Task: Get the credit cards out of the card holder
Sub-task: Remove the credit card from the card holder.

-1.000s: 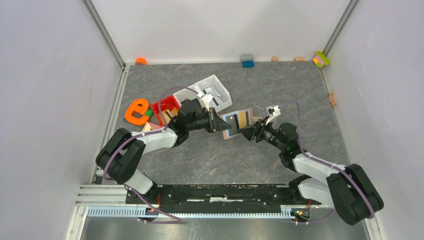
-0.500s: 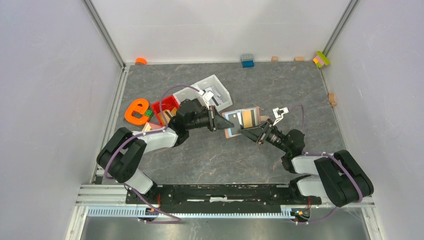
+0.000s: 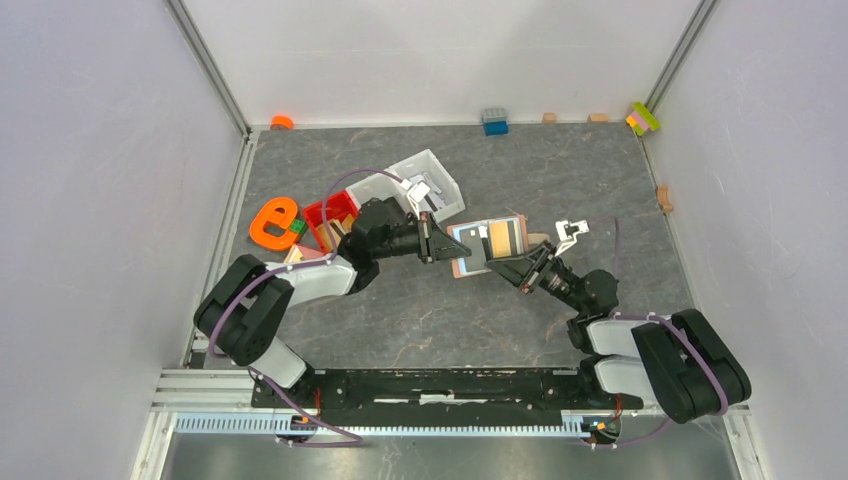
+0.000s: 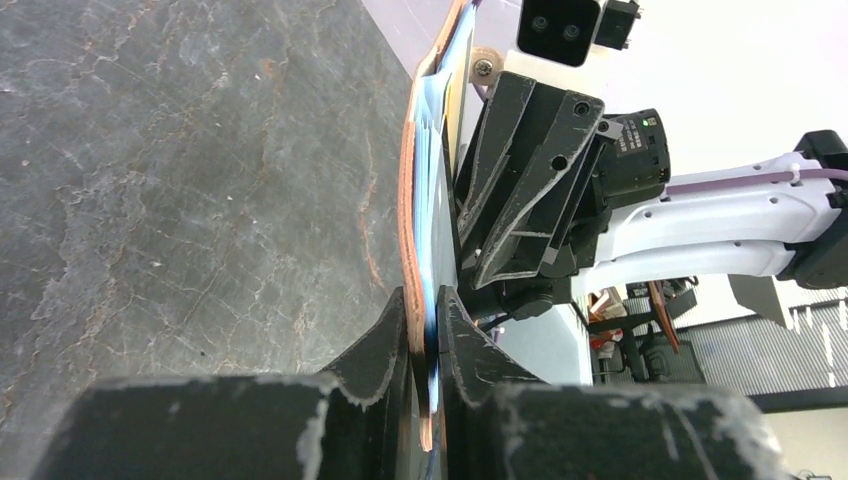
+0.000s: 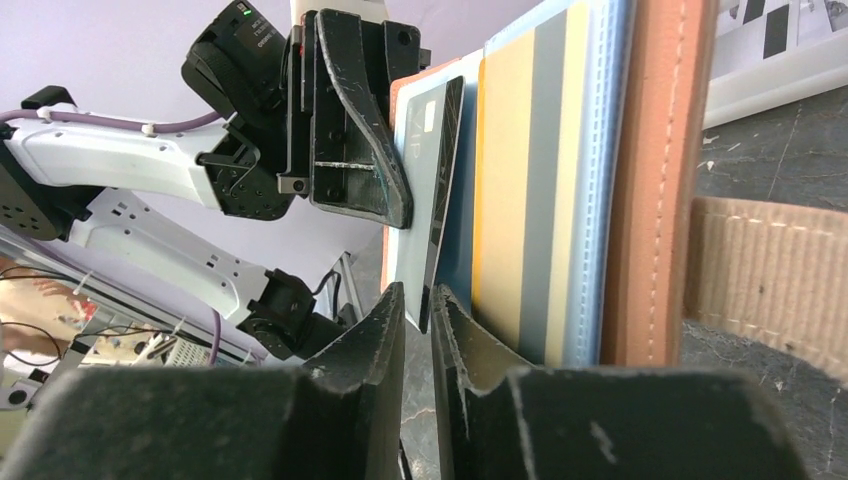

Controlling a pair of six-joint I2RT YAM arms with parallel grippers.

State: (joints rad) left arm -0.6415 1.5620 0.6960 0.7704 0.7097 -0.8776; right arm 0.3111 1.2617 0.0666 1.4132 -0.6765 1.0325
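The tan-brown card holder (image 3: 487,243) hangs open above the table, with my left gripper (image 3: 441,243) shut on its left edge; the left wrist view shows that edge (image 4: 408,200) clamped edge-on between the jaws (image 4: 428,320). Inside it sit an orange-yellow credit card (image 5: 510,180) and a pale blue-grey one (image 5: 425,170) that sticks out at the bottom. My right gripper (image 5: 418,310) reaches in from the right (image 3: 497,265). Its jaws are narrowed to a slim gap around that card's lower corner. The holder's brown spine (image 5: 655,180) and tab (image 5: 770,280) lie to the right.
Behind the left arm stand a white bin (image 3: 415,185) with packets and a red bin (image 3: 335,212). An orange e-shaped piece (image 3: 275,222) lies at the left. A blue block (image 3: 494,121), a coloured block (image 3: 643,118) and small wooden blocks (image 3: 664,197) line the far and right edges.
My right gripper has risen with the card holder and narrowed its jaws around the pale card's lower corner. The left gripper has lifted the holder slightly, still gripping it.
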